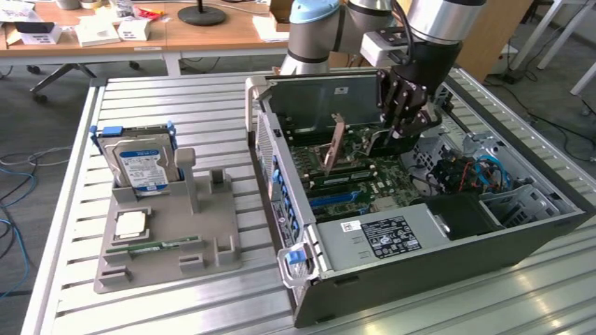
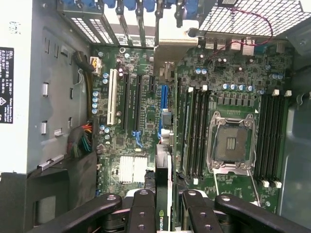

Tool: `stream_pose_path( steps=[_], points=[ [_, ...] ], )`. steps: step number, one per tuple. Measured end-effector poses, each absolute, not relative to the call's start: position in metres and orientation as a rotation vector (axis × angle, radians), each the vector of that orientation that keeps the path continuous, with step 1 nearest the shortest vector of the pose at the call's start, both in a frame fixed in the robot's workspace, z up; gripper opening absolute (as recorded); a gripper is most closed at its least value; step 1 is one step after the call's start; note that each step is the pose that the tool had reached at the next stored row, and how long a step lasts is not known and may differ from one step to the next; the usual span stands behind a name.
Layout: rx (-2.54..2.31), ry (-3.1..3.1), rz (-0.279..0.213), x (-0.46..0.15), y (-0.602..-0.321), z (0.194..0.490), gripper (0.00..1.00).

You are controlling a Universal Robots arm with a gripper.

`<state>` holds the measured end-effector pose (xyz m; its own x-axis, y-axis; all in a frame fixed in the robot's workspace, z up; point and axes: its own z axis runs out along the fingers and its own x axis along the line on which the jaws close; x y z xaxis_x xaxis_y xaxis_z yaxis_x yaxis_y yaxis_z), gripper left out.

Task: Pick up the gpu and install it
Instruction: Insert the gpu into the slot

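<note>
Wrist view: gripper is clamped on the gpu, which is seen edge-on between the two fingers. The card runs out over the motherboard in line with the blue slot. Its pale bracket is near the rear openings of the case. In the exterior view the gripper is down inside the open case and the bracket end of the gpu looks tilted. Cannot tell whether the card edge touches the slot.

Risks (judgement):
- A tilted card could meet the slot at one end first and jam or skid off beside it.
- The bracket could catch on the rear wall before the connector is down.
- A thin card held at one end may pivot in the grip under push.

Count:
- gpu: one
- gripper: one
- blue slot: one
- white slot: one
- CPU socket: one, empty
- on the grey fixture outside the case: one hard drive, one processor chip, one RAM stick
</note>
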<state>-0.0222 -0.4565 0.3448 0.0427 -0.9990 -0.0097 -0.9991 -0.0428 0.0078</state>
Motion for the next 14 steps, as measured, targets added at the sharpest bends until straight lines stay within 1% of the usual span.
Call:
stream_pose_path(
  steps=[14],
  points=[
    [-2.268, 2.173, 0.019, -0.0222, -0.4565, 0.3422, 0.26]
  ],
)
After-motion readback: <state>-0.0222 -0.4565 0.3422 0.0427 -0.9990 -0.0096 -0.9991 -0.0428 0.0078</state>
